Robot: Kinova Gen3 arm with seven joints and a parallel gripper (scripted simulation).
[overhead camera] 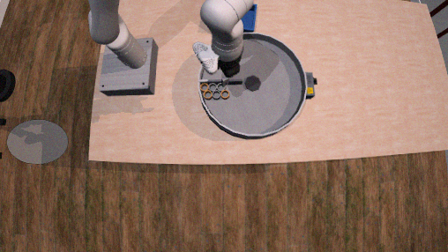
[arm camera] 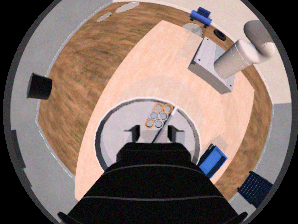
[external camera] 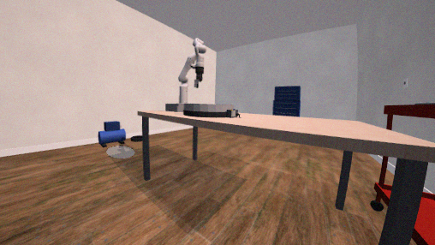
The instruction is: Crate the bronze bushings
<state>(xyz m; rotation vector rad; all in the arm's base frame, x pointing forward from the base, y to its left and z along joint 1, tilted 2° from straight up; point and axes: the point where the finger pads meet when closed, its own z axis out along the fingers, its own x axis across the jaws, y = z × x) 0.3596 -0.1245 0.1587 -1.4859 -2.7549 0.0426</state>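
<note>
My gripper point(overhead camera: 226, 82) point(external camera: 196, 85) point(arm camera: 153, 130) is wide open, holding nothing. The bronze bushings point(overhead camera: 225, 94) point(arm camera: 149, 123) sit near the left rim of the turning table point(overhead camera: 273, 113) point(external camera: 205, 107) point(arm camera: 114, 142) (grey ones between). I should line up over one bronze ring, then go down slowly.

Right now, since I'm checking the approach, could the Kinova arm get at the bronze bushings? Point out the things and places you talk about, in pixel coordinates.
Probably yes: the arm's open jaws hang over the turning table point(overhead camera: 271, 113) point(arm camera: 107, 131), and the bronze bushings point(overhead camera: 207, 94) point(arm camera: 145, 123) look uncovered from above.
</note>
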